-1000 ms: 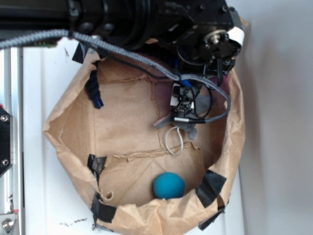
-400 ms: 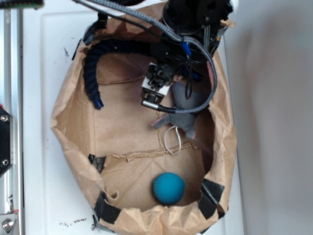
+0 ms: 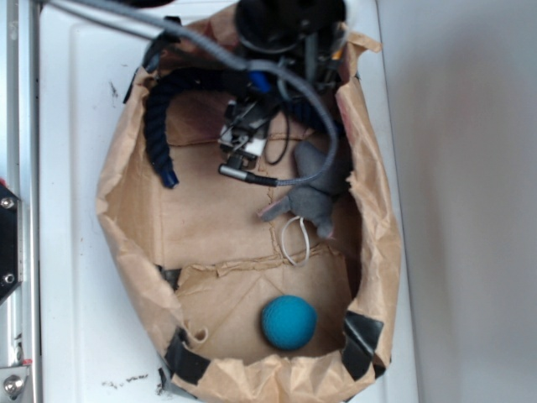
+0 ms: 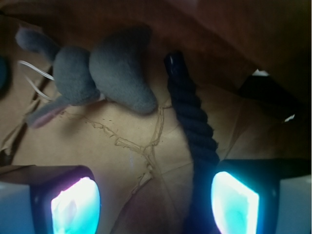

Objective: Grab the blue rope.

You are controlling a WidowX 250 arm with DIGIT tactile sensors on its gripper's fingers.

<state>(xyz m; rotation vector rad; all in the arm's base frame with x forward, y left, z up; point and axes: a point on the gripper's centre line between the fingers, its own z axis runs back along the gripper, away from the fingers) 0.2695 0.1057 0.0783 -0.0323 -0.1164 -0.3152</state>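
Observation:
The blue rope (image 3: 157, 126) is thick, dark navy and twisted. It curves along the upper left wall of the brown paper bag (image 3: 126, 218), with a bright blue capped end at its lower tip. In the wrist view the blue rope (image 4: 194, 122) runs from a shiny cap down between my fingers, close beside the right pad (image 4: 234, 202). My gripper (image 4: 155, 204) is open and holds nothing. In the exterior view my gripper (image 3: 243, 147) hangs over the bag's upper middle, right of the rope's curve.
A grey stuffed mouse (image 3: 310, 197) with a white cord lies right of centre, also in the wrist view (image 4: 97, 70). A teal-blue ball (image 3: 289, 322) sits at the bag's bottom. Black tape patches (image 3: 362, 336) hold the bag's rim. The bag rests on a white surface (image 3: 71, 252).
My arm has moved up and to the left across the bag, off the mouse and toward the rope. More of the rope and the mouse now shows.

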